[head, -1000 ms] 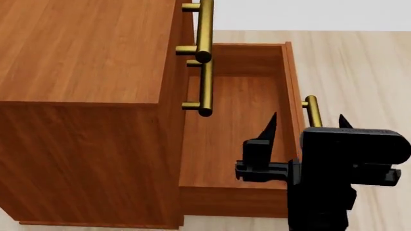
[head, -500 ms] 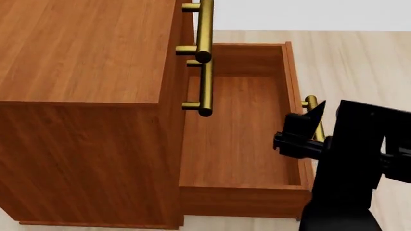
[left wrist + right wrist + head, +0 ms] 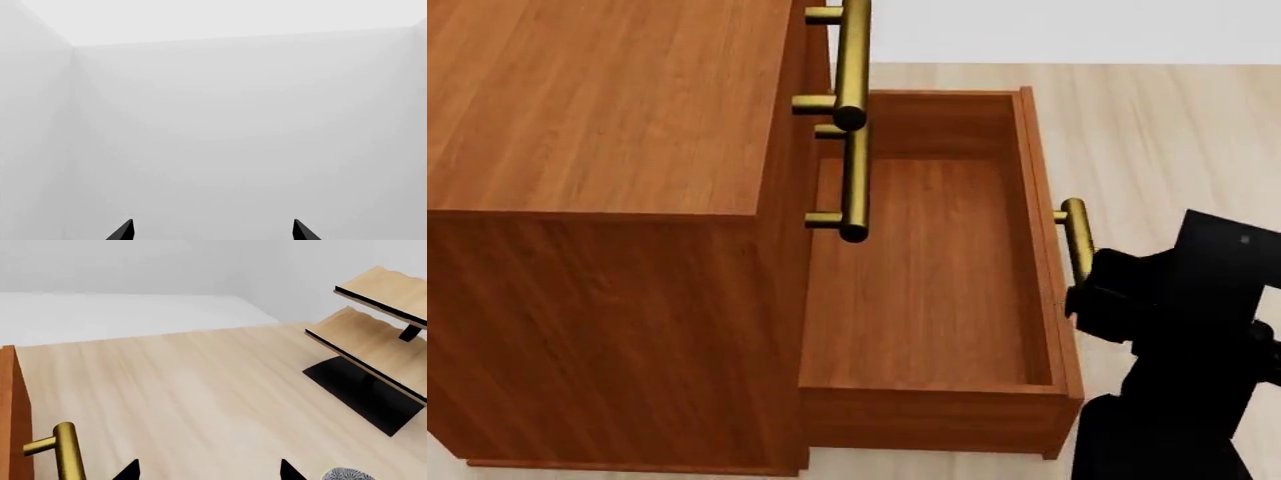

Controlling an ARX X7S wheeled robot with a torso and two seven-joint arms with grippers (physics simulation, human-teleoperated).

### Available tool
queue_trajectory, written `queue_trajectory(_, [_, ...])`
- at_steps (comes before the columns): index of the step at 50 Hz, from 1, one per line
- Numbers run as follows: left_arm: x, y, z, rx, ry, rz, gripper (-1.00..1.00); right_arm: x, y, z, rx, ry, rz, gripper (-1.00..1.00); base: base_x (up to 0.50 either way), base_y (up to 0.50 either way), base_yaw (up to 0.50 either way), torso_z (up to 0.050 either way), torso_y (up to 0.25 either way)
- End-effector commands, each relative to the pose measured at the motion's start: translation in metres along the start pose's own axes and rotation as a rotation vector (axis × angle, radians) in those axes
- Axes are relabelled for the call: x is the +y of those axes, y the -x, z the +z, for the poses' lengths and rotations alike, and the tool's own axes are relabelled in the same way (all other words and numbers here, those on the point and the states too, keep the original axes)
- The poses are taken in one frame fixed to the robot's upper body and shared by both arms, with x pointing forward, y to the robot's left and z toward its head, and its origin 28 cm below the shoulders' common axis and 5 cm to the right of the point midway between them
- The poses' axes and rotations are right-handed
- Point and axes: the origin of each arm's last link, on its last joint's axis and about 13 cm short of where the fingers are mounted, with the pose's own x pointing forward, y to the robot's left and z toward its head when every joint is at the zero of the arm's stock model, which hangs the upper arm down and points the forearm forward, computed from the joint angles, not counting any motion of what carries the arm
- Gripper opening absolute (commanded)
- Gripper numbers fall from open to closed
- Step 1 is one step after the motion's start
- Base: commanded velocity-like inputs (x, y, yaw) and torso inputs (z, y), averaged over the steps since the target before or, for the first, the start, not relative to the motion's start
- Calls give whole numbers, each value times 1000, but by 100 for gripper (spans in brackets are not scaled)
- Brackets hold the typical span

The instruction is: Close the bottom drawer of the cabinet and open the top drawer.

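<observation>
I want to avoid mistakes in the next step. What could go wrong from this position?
1. The right gripper is beside the bottom drawer handle, so a push may slip off the bar.
2. The wide-open drawer could slam into the cabinet.

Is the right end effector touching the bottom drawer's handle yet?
Cannot tell. In the head view the right end effector overlaps the handle; the right wrist view shows open floor between its tips, the handle off to one side.
</observation>
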Motion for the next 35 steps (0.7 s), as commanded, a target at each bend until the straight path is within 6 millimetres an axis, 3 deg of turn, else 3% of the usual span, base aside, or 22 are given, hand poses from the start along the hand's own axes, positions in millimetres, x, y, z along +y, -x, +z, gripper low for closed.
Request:
queue_trajectory(1, [1, 1, -1, 2, 0, 2, 100, -1, -8, -12, 65, 54, -89, 100, 0, 0, 0, 0, 0])
queue_trajectory(35, [0, 1, -1, 5, 0, 0, 100, 3, -25, -50, 175, 150, -144, 100, 0, 0, 0, 0, 0])
